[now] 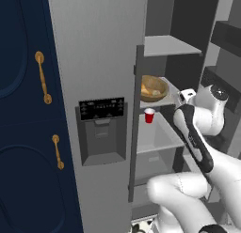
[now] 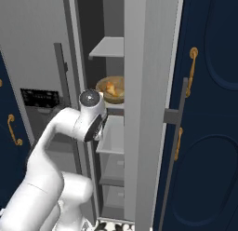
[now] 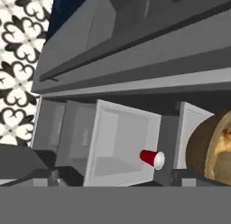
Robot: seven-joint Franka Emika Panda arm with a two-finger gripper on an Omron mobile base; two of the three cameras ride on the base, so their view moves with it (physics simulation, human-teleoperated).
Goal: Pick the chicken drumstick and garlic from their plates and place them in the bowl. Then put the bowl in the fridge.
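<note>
At the far left of the left base view stand the navy cabinets (image 1: 23, 133) with their brass handles (image 1: 42, 77); just right of them is the closed grey fridge door with its dark dispenser panel (image 1: 102, 109). Right of that the fridge (image 1: 160, 133) stands open, grey shelves showing. On the middle shelf sits the wooden bowl (image 1: 153, 89), upright, with the golden-orange chicken drumstick (image 2: 110, 88) inside it and a paler lump beside it — probably the garlic, though too small to be sure. A small red cup (image 1: 149, 115) stands on the shelf just below the bowl. The white arm rises at the lower right, its hand near the shelf edge just right of the bowl. The gripper's (image 3: 115, 177) dark fingertips sit wide apart at the bottom of the hand view and hold nothing — the bowl's rim is apart from them at the right edge, the red cup standing upright between.
</note>
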